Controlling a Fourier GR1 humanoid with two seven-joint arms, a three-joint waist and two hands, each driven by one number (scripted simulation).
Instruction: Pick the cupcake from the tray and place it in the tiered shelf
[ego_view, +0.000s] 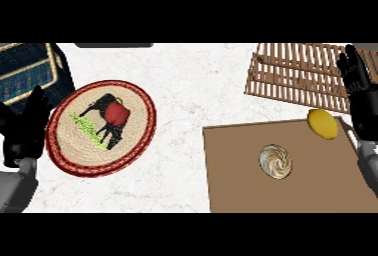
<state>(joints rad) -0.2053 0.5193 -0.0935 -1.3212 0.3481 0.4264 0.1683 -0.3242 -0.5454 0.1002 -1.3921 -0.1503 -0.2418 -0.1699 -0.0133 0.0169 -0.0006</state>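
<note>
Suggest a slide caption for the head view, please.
Cupcake and lemon on brown tray, slatted shelf behind; both hands open.

Kitchen counter, home-like. White marbled countertop (192, 100) seen from above; brown tray (295, 195) holding swirl-topped cupcake (275, 161) and yellow lemon (322, 123); slatted wooden tiered shelf (295, 75) at back right; round woven mat (101, 127) with red rim and picture in centre; dark blue patterned item (26, 70) at left edge
</note>
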